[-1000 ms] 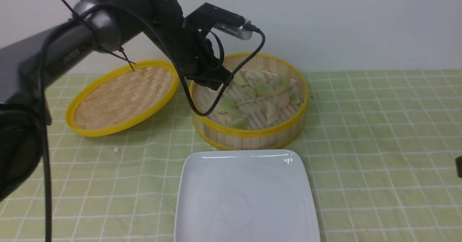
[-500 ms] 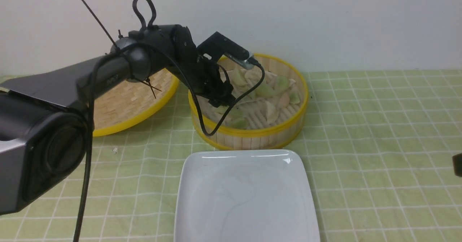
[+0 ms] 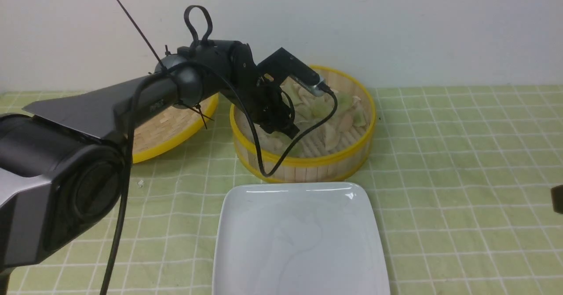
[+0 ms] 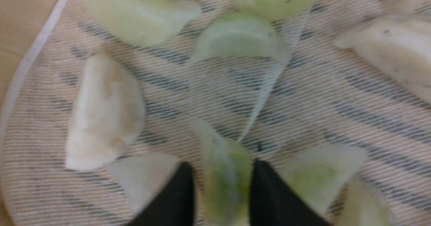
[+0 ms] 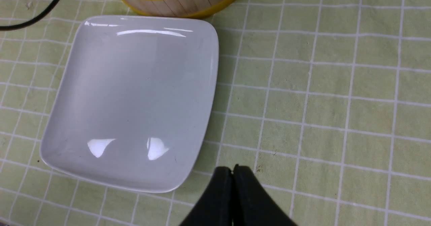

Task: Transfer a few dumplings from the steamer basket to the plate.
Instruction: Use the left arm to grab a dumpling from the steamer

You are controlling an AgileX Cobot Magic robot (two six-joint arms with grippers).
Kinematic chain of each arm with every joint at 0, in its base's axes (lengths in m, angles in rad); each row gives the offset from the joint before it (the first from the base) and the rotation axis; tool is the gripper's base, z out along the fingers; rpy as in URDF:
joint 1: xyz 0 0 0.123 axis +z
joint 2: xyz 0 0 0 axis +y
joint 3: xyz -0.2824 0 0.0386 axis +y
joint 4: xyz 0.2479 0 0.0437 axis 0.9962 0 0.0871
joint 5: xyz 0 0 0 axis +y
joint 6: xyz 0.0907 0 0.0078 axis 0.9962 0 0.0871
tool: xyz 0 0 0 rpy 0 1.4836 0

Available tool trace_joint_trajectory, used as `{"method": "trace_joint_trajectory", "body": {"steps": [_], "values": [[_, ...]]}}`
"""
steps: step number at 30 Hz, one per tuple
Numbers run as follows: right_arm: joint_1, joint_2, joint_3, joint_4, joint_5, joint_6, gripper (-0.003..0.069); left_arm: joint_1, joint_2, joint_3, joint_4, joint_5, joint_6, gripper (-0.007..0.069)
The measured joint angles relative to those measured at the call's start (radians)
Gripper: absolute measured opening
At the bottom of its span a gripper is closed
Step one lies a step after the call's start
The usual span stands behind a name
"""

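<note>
Over the last second the left arm has dropped from above the steamer basket (image 3: 308, 165) down into it, and its wrist now sits low inside the basket's near-left part, where it hides the dumplings (image 3: 347, 117) under it from the front. In the left wrist view the left gripper (image 4: 220, 189) has narrowed to a small gap, with one black fingertip against each side of a pale green dumpling (image 4: 219, 165) that stands on edge on the basket's mesh liner (image 4: 303, 94). That view is blurred, so contact on both sides looks likely, but how firm the pinch is cannot be judged. The dumpling is not yet lifted; its neighbours lie close on either side. By my reading this is the grasp for the first transfer, since the plate (image 3: 299, 242), just in front of the basket, carries nothing. The right gripper (image 5: 233, 185) is fully closed and empty, hovering over the tablecloth (image 5: 336, 118) well in front of the basket, beside the plate's near corner.
</note>
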Motion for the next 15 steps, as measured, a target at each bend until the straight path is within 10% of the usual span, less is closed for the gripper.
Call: {"method": "trace_joint_trajectory", "body": {"steps": [15], "values": [[0.000,0.000,0.000,0.002,0.000,-0.002,-0.0016,-0.017,-0.094,0.003,0.142,0.112,-0.207,0.0081]]}}
